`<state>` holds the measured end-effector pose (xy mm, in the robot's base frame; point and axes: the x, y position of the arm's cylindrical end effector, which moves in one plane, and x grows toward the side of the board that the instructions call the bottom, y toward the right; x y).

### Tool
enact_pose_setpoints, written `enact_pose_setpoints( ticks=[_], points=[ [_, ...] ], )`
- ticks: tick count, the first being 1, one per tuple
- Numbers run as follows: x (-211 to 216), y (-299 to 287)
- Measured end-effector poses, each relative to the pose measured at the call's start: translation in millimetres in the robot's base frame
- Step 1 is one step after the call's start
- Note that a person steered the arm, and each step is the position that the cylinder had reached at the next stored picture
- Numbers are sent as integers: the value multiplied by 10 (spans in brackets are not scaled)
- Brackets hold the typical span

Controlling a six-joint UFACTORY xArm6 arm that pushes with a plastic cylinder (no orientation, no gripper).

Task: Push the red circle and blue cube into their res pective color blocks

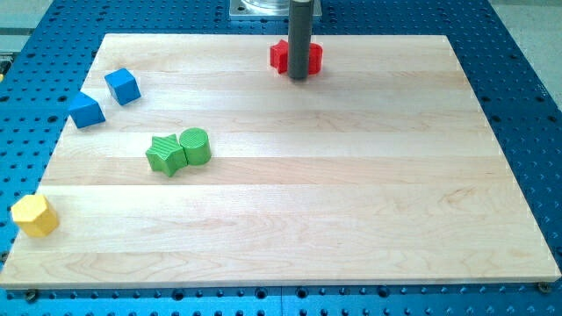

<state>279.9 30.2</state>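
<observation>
Wooden board [290,211] bears no writing; my tip [299,78], jawless tool, touches red block [280,55].

A pale wooden board [290,219] made of long planks laid side by side fills most of the view, its grain running from the view's left to the view's right and its surface lit evenly with only soft shadows. It rests on a blue metal table [518,96] pierced by a regular grid of small holes, which shows along the view's left, right and bottom edges. At the view's top, behind the board's far edge, a grey metal base plate [255,9] sits on the blue surface, and a strip of lighter grey shows in the top left corner.
</observation>
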Motion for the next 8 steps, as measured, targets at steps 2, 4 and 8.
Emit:
enact_pose_setpoints(
  ticks=[2, 4, 8],
  points=[
    [228, -645],
    [111, -940],
    [464, -2882]
  ],
)
